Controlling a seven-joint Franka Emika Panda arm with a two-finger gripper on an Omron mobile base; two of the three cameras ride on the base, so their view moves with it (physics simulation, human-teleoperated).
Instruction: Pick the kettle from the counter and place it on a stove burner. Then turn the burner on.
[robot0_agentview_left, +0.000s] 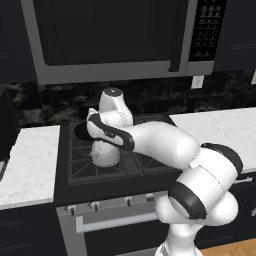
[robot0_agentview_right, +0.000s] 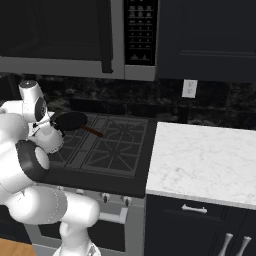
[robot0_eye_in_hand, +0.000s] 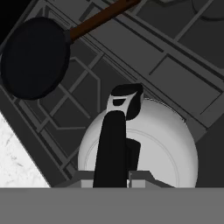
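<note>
1. In the hand view the gripper (robot0_eye_in_hand: 116, 183) is directly over the kettle (robot0_eye_in_hand: 166, 144), and the two finger tips (robot0_eye_in_hand: 142, 180) stand close on both sides of the black handle (robot0_eye_in_hand: 114, 144), so the jaws look closed on the handle.
2. The handle rises between the jaws and arches toward the spout end; the round pale body of the kettle lies just beyond the tips.
3. In the left base view the kettle (robot0_agentview_left: 106, 152) sits on the front left burner (robot0_agentview_left: 82, 162) of the cooktop (robot0_agentview_left: 145, 167), near the cooktop's left edge and partly hidden by the arm.
4. In the right base view the kettle (robot0_agentview_right: 50, 137) appears at the same front left corner of the cooktop.
5. A black pan (robot0_eye_in_hand: 35, 57) with a brown handle lies on the rear left grate, near the kettle but not touching it.
6. The narrow counter (robot0_agentview_left: 27, 160) touches the cooktop's left edge; a wider counter (robot0_agentview_right: 205, 160) touches its right edge.
7. Small knobs (robot0_agentview_left: 92, 205) stand in a row along the stove's front edge.
</note>
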